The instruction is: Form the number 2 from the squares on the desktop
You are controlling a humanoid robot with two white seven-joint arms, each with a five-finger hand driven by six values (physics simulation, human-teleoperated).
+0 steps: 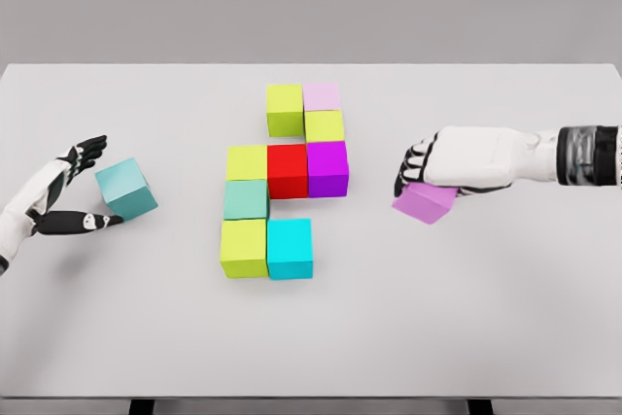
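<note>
Gripping pink cube (426, 202) under my curled right hand (428, 170), right of cluster | left hand (60, 196) spread wide, teal cube (126, 188) between thumb and fingers, not clasped | nine cubes (287, 170) grouped mid-table (486, 318) | no writing anywhere

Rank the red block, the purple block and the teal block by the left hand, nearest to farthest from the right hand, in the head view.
Measured from the right hand:
1. Purple block, right end of the middle row.
2. Red block, next to it on the left.
3. Teal block, far left, by the left hand.
</note>
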